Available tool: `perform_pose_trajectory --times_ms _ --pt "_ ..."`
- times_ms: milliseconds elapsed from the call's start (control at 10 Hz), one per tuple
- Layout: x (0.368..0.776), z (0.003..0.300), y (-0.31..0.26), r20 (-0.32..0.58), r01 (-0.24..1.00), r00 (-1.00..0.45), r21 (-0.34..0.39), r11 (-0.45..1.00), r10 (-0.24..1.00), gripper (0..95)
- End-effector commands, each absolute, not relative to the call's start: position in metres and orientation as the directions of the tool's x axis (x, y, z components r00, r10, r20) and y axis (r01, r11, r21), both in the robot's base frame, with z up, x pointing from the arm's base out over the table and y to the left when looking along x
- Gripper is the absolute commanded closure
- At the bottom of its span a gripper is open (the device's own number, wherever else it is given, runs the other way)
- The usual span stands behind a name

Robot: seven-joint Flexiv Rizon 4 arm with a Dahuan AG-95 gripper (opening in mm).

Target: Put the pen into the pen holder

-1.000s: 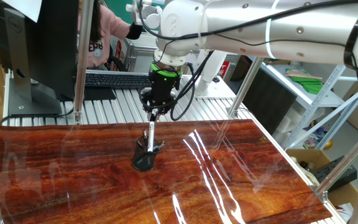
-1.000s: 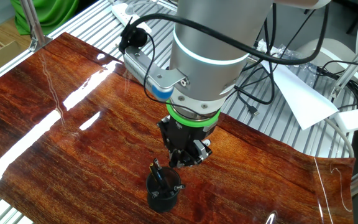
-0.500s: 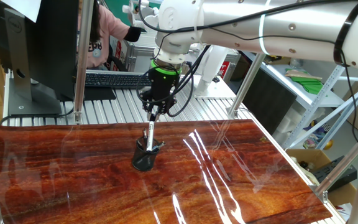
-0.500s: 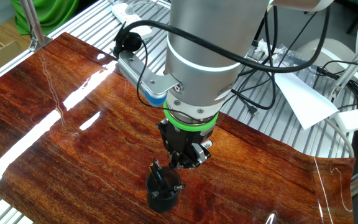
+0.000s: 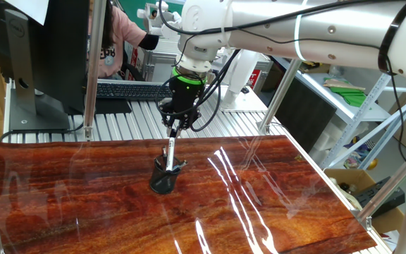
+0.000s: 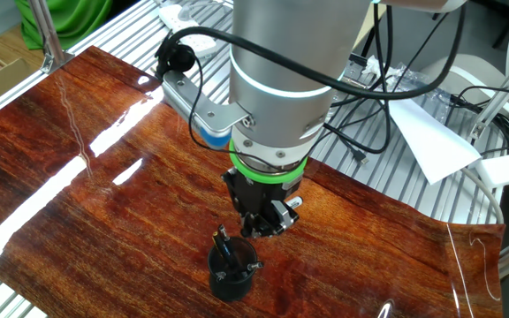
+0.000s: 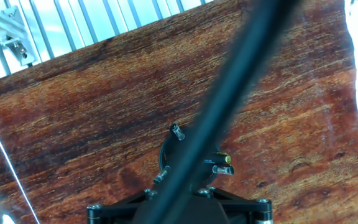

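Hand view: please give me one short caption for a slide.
Seen past the tool, a cable runs as a dark blurred bar in front of the pen holder on the wooden table.

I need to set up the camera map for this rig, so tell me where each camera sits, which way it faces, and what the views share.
One fixed view: stands at a table edge, facing a monitor, keyboard and seated person; shows the long white arm, gripper, pen, pen holder.
The other fixed view: high on another side, looking down across the table; the arm's thick wrist fills the middle.
Hand view: on the hand, looking straight down; only the gripper's dark base shows.
Shared: all three see the pen holder.
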State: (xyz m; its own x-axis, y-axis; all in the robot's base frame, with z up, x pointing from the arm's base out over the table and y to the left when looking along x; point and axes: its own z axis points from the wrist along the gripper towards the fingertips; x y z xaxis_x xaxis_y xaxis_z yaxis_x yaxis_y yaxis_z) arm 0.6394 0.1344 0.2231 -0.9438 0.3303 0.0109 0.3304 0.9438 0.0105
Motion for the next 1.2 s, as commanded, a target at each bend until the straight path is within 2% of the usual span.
perform_pose_trajectory --times_ms 100,1200 --pt "0.6386 0.2227 0.1340 0.007 0.335 -0.942 0.012 0.942 0.334 95.0" --pt "0.6386 0.2227 0.1340 0.010 0.361 -0.933 0.026 0.932 0.361 95.0"
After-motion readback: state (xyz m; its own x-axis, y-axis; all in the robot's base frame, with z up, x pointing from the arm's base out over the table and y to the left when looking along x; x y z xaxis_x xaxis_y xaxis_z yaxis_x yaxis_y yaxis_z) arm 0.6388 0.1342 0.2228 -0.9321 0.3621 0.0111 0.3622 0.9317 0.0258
